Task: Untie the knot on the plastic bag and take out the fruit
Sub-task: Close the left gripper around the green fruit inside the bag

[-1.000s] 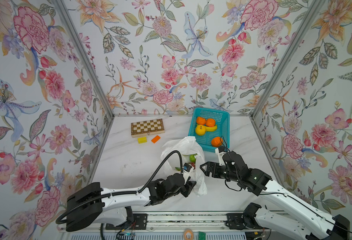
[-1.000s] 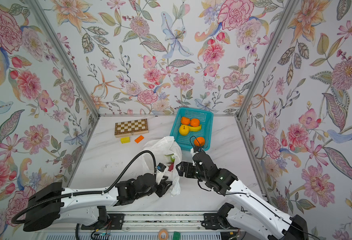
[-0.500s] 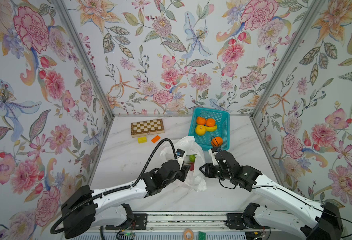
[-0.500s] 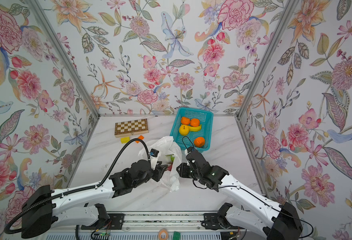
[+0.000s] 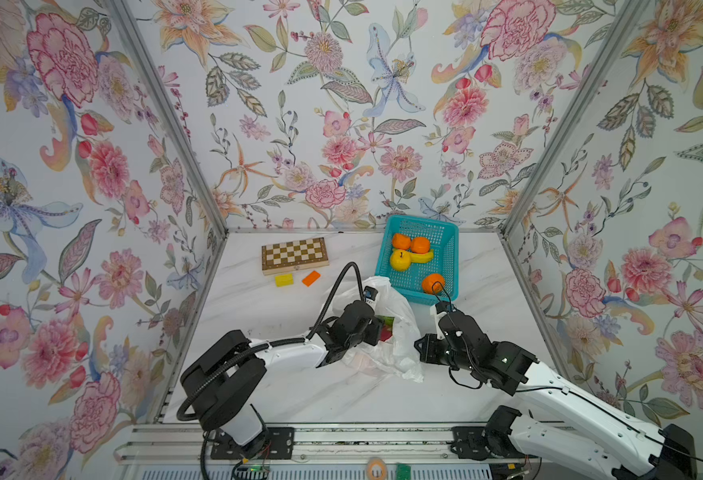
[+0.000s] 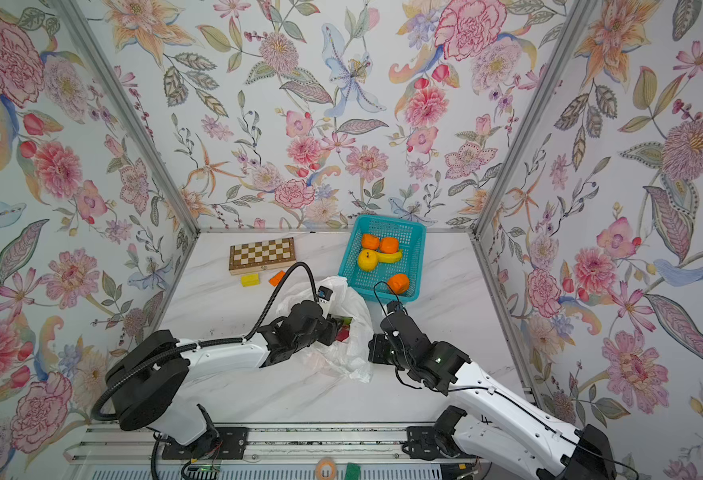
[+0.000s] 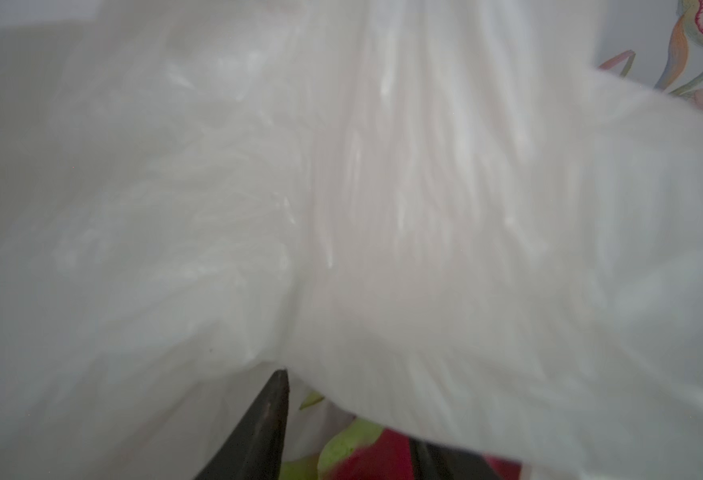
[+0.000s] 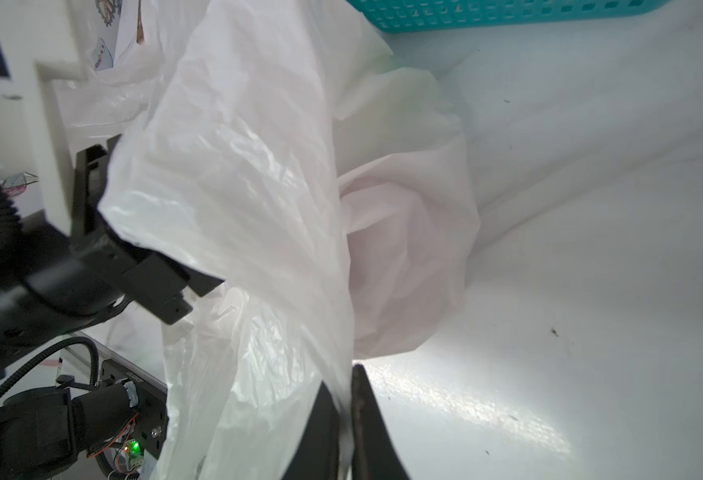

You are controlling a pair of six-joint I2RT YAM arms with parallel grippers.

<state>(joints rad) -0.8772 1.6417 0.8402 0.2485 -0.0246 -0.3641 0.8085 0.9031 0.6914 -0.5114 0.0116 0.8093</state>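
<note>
Nearest on the counter [image 5: 341, 399], the right tool [image 8: 341, 376] is closed on a fold of the plastic bag [image 5: 399, 349] at its near right edge. The bag lies crumpled mid-counter, and its far edge reaches the near left corner of the teal basket [image 5: 449, 253]. No knot can be made out; the mouth gapes, so I judge it untied.

The left tool [image 5: 376, 332] reaches into that mouth from the left. Its jaws stand part-way apart with the pink-red dragon fruit [image 7: 383, 453] still beyond their tips. Farther off, the basket holds three oranges [image 5: 432, 282], a yellow apple-like fruit [image 5: 400, 260] and a banana [image 5: 423, 257]. The chessboard [image 5: 294, 254] and two small blocks [image 5: 284, 279] lie far left.

The risks I see:
- The film is thin, so a hard pull could tear it or slip it out of the right tool's pinch.
- Film drapes over the left tool, so lifting could drag the whole bag along.
- A half-seated hold could drop the fruit back inside.

Only the right wrist view shows the film trapped between closed fingers [image 8: 364, 415]; in both top views the tool's body hides this. The left wrist view shows the fruit beyond the jaw tips. Only the top views show the basket's contents.
</note>
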